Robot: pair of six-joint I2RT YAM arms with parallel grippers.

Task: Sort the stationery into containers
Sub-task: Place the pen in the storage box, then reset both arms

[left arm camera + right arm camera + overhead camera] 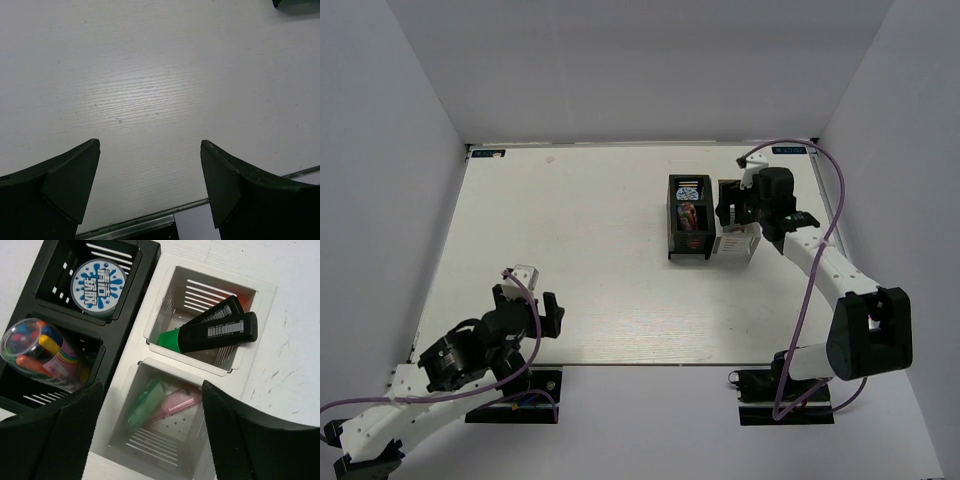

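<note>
Right pincer over the filled organizers: snag risk on the way out.

Right pincer [152, 390] is wide open and empty, hanging close over the white organizer [265, 315], which touches the black organizer [145, 265]. Black one: round tub of cleaning gel in the far cell, clear cylinder [40, 352] of coloured bits in the near cell. White one: highlighters [215, 330] leaning across one cell, green capsule [144, 402] and pink capsule [177, 404] in the other. Left pincer [150, 150] is open and empty over bare tabletop [150, 75]. No loose stationery is visible, so sorting looks done. Risk: a sideways retreat could hook a finger on the highlighters or rim and tip or drag the light white box. A straight lift seems safer.
</note>
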